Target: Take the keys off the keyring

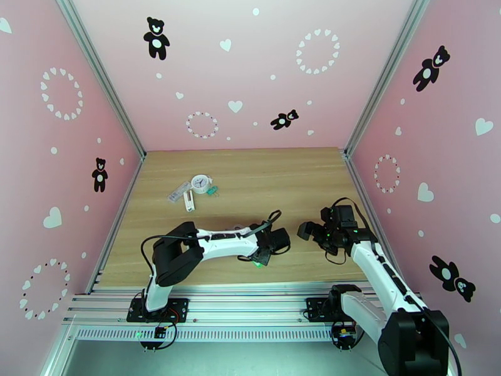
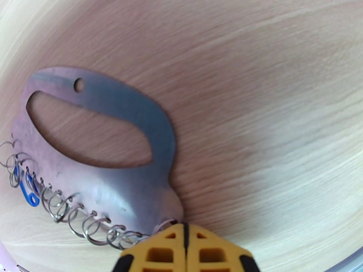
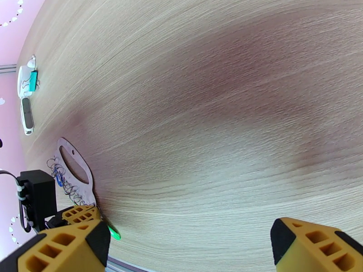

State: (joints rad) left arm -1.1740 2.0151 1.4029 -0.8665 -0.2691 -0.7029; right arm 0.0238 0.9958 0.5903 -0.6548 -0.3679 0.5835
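Note:
The mauve D-shaped keyring lies flat on the wood, with its row of metal rings along the lower-left edge. A blue key hangs on a ring near the far end. My left gripper is shut at the keyring's near corner by the last ring. In the right wrist view the green key sticks out from under the left fingers, beside the keyring. My right gripper hovers open a little to the right, nothing between its fingers. From above, the left gripper covers the keyring, and the right gripper faces it.
A white clock-face charm with a teal clip and a pale strip lies at the back left of the table. Pink walls close three sides. The metal rail runs along the near edge, close to the grippers.

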